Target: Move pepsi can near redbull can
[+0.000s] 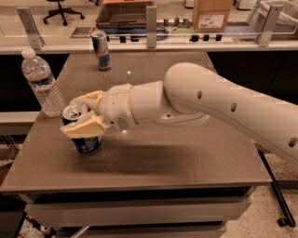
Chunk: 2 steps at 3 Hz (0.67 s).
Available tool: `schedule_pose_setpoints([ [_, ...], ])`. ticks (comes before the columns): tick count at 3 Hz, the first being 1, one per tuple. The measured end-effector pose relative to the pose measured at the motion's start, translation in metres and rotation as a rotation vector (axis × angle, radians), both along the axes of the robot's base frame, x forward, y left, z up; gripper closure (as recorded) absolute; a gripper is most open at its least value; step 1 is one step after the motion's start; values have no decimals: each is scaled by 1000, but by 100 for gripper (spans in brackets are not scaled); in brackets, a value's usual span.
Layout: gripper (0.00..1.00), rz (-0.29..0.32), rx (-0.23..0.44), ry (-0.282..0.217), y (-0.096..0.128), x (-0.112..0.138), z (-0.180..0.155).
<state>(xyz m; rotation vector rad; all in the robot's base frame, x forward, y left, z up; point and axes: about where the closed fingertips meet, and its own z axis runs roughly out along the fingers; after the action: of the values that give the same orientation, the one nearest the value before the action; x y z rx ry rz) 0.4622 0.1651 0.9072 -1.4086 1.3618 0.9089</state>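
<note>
The pepsi can (86, 142), short and blue with a silver top, stands on the brown table (153, 162) near its front left. My gripper (83, 114) reaches in from the right and is around the can's upper part. One finger (86, 126) lies across the can's front and the other is behind it, so the gripper is shut on the can. The redbull can (101, 50), tall and slim, stands at the table's far edge, well behind the gripper.
A clear water bottle (43, 83) stands at the table's left edge, close behind and left of the pepsi can. A counter with a glass partition, a cardboard box (212, 14) and small items runs behind the table.
</note>
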Motion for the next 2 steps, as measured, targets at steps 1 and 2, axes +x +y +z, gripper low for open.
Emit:
schedule_pose_setpoints([
  [1, 100, 3, -1, -2, 2, -1, 1],
  [2, 100, -4, 1, -4, 1, 1, 4],
])
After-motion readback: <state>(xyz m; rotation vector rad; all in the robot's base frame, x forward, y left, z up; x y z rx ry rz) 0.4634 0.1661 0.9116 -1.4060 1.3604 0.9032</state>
